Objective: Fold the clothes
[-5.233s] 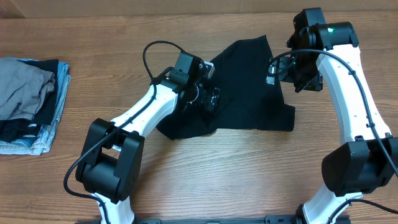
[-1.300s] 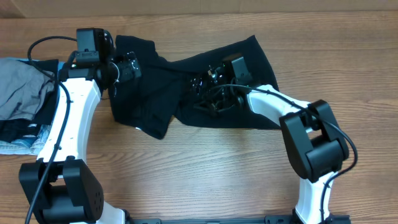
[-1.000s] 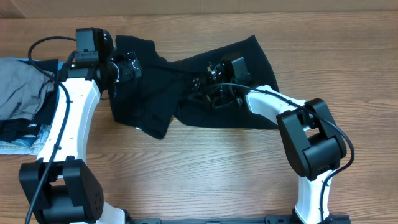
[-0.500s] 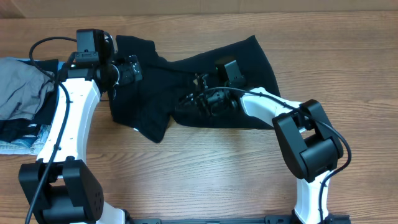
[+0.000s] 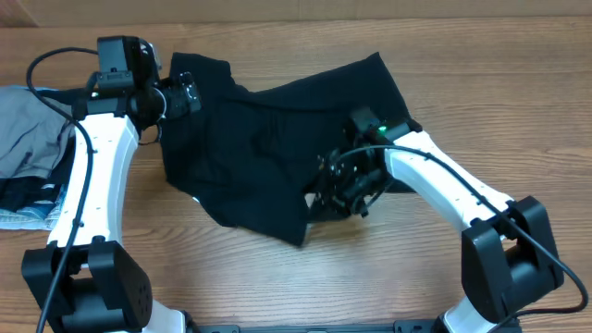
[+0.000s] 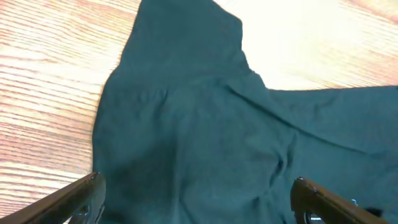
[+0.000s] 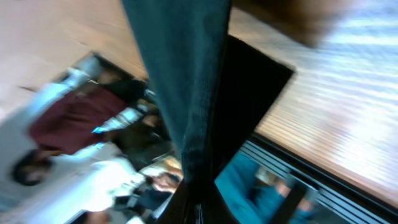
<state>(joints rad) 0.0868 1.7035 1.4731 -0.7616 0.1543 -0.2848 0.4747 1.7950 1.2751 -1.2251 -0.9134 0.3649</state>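
Clamping a fold of the black garment (image 5: 250, 139), the right pincer (image 5: 344, 192) was clenched. The left pincer (image 5: 182, 96) gaped wide over the cloth toward the far-left corner of the surface (image 5: 370, 277).

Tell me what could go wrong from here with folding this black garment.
1. The right pincer grips only a narrow bunch at the edge of the black garment, and its wrist view is blurred; the cloth might slip out.
2. The left pincer is open above the garment, pinning nothing, so a pull could drag the whole piece rather than fold it.
3. The folded stack lies close beside the left arm; a sweep could nudge it.
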